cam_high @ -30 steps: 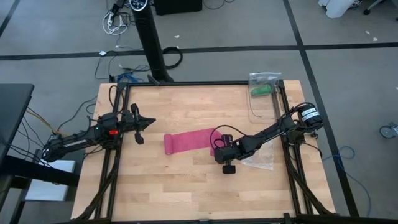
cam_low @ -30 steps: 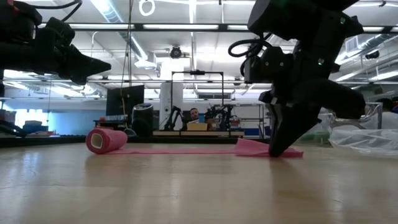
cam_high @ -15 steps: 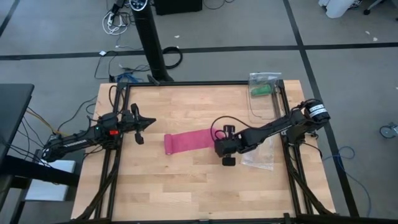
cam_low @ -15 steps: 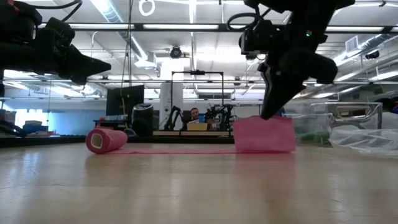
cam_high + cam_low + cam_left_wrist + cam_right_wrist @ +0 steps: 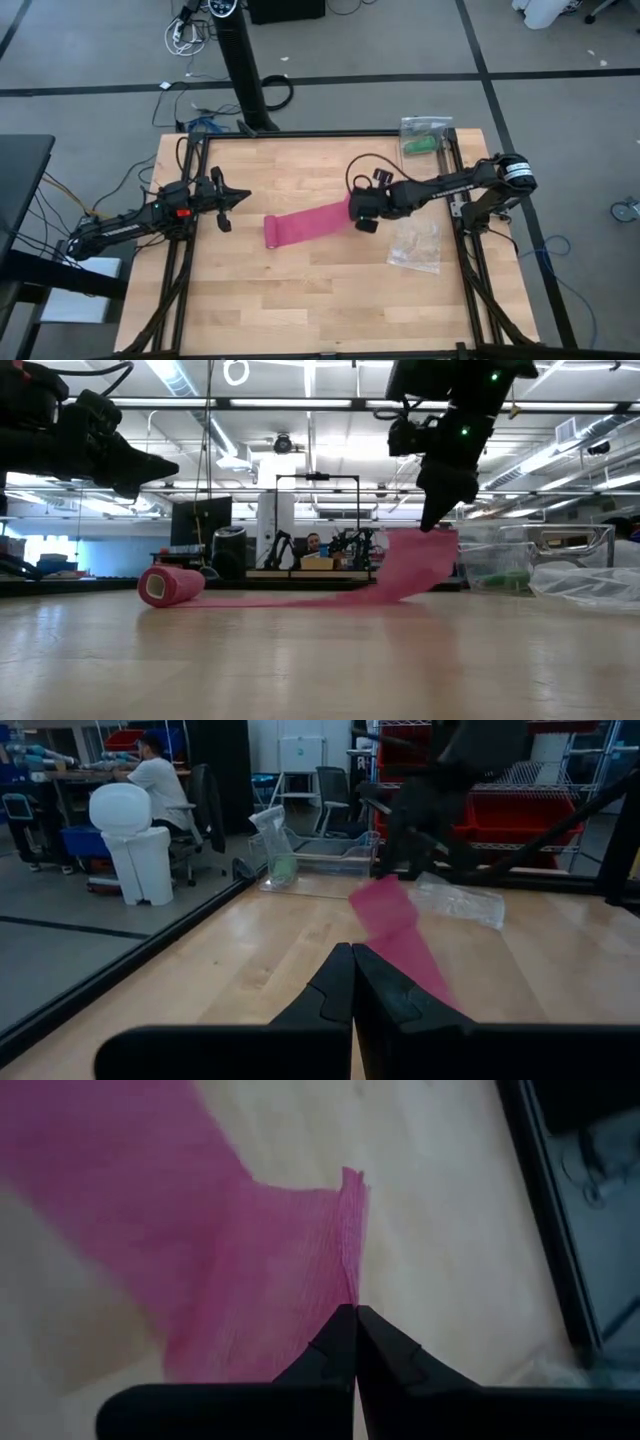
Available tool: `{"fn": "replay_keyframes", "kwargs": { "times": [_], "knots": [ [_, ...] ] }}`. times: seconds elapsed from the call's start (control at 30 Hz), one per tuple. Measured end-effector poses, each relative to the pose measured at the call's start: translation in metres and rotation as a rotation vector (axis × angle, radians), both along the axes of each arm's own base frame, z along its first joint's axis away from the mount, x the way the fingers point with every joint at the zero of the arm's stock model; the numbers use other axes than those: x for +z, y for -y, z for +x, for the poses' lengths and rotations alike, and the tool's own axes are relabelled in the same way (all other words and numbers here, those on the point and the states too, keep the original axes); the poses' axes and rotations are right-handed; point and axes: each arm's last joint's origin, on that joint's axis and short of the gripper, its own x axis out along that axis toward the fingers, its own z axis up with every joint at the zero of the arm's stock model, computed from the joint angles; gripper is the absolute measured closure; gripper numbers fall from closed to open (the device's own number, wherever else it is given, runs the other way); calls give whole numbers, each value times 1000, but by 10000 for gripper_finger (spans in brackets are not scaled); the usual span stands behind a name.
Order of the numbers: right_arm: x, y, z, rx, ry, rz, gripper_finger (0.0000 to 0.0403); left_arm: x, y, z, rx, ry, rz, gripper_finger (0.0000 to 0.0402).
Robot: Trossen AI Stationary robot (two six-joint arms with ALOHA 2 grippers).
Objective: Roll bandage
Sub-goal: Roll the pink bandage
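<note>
Desk [image 5: 300, 290]: wooden, framed.
Bandage [image 5: 305, 225]: loose end raised off desk since a second ago; rolling can resume.
Right gripper [image 5: 360, 212]: pinching bandage end.
Left gripper [image 5: 243, 195]: pressed together, idle.

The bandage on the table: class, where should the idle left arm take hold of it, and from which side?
The rolled end of the bandage, nearest the left jaws, pinched across the roll from above. It lies free on the wood, while the right jaws hold the far end lifted.
</note>
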Motion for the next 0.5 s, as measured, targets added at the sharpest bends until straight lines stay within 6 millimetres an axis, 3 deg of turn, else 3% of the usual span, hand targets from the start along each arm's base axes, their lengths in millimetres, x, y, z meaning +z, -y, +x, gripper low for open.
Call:
{"fn": "replay_keyframes", "kwargs": {
  "times": [0.17,0.5],
  "knots": [
    [-11,15,-7,-91,-19,11,397,0,0,0,2,-1,0,393],
    [-37,32,-30,-320,-58,51,383,0,-1,0,25,-1,-2,349]
  ]
}}
